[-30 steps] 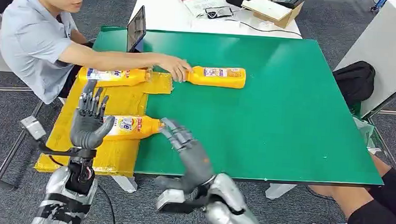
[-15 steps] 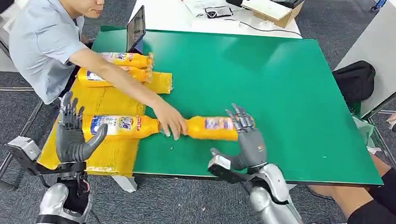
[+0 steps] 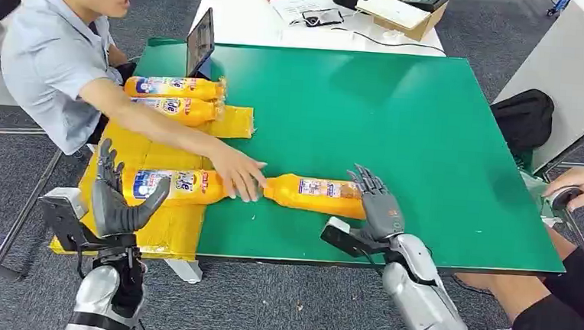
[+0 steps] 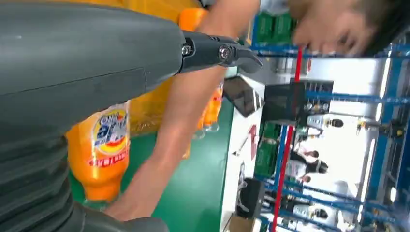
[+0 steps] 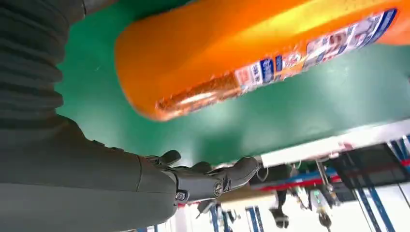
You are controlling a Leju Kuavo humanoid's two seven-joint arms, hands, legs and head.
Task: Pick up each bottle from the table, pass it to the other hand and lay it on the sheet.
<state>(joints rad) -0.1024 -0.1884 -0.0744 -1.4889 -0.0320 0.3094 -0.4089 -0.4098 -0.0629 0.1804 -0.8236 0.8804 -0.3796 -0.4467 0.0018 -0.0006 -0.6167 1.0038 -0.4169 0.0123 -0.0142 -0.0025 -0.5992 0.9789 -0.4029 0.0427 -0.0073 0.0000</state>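
The left hand (image 3: 118, 200) stands upright at the near left, fingers raised and spread, thumb angled out to the side, nothing in it. Its silver forearm rises from below. The right hand (image 3: 378, 205) reaches forward on its silver arm from the lower right, fingers spread and extended, fingertips (image 3: 366, 177) pointing ahead, palm low and empty

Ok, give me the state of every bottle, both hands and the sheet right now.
Bottle on table: lying on the green mat, person's hand on its neck end, right hand at its base.
Bottle on sheet: lying flat.
Two far bottles: lying side by side at the sheet's far end.
Sheet: spread flat over the table's left edge.
Left hand: open, empty.
Right hand: open, not yet gripping.
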